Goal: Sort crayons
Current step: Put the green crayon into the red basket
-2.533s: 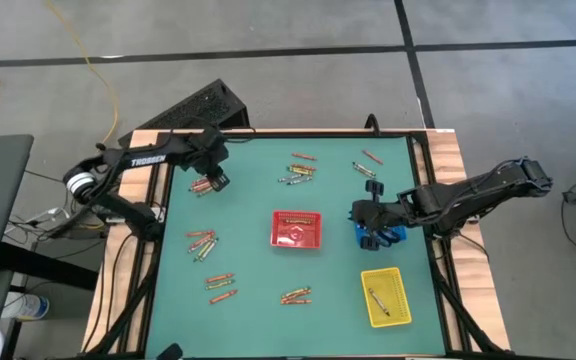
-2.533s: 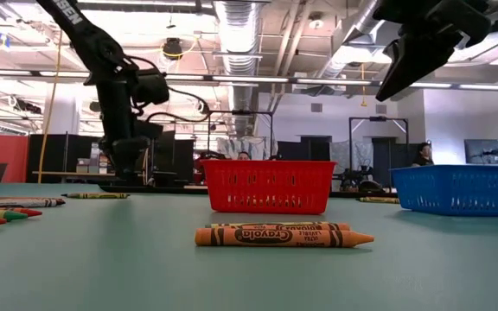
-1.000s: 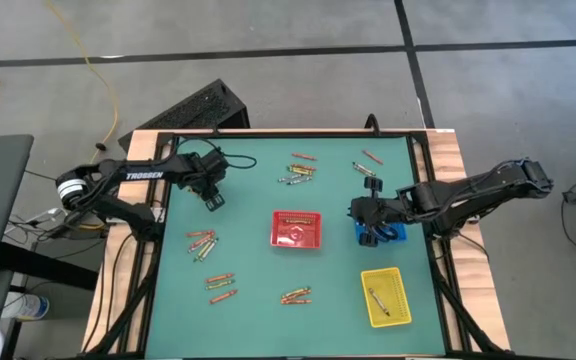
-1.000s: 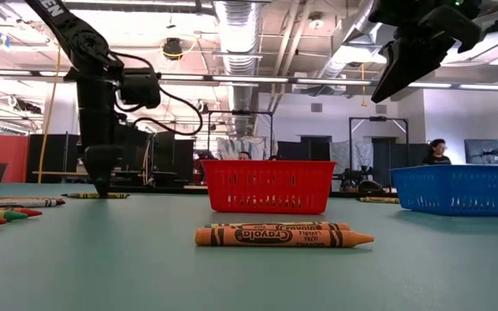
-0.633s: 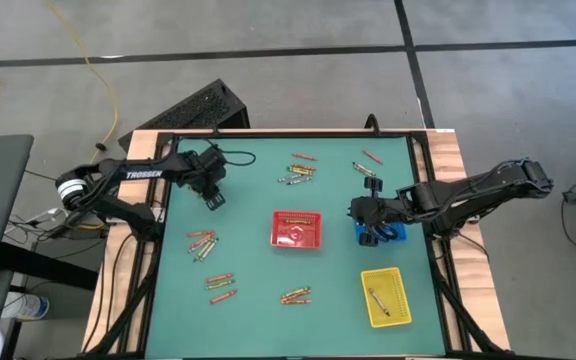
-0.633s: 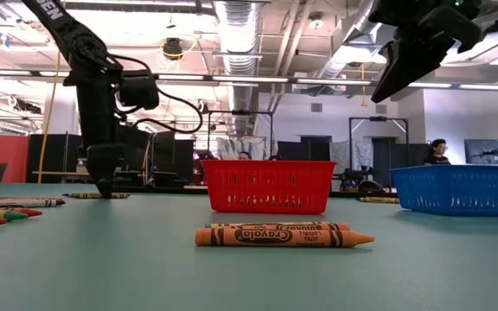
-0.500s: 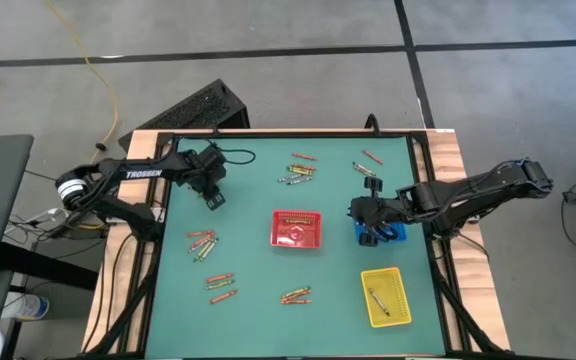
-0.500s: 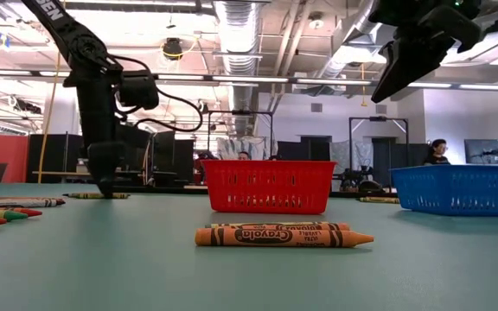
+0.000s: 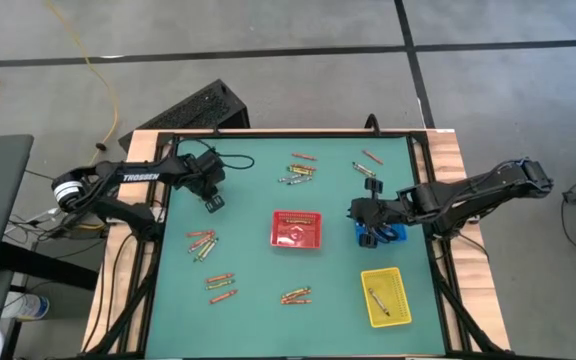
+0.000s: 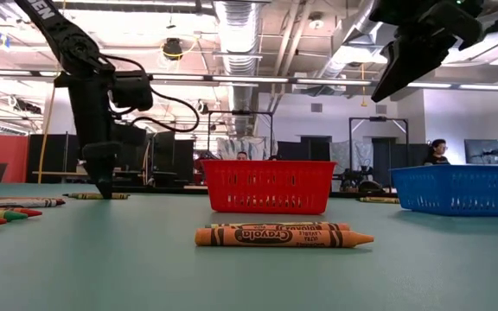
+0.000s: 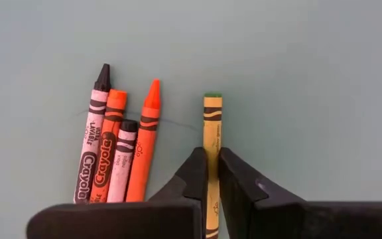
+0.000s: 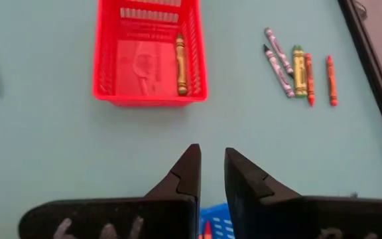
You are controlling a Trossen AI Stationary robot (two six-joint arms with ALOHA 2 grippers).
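Where its fingers had stood apart a second earlier, the left hand [image 11: 211, 174] had closed at the green-tipped crayon [image 11: 211, 133]; the right hand [image 12: 210, 174] stayed narrow, empty.

Overall light: bright and even across all four views.
Source: ceiling strip lights [image 10: 102, 79] glow along 12 o'clock of the low view.
Shadows: soft and faint; the crayons [image 11: 118, 156] in the left wrist view cast almost none on the table [image 11: 297, 86].
Glare: mild white bloom around the strip lights.
Focus: the nearest crayon [image 10: 284, 235] in the low view is sharp, the room behind softer.
Blur: the red tray [image 12: 151, 56] looks slightly soft.
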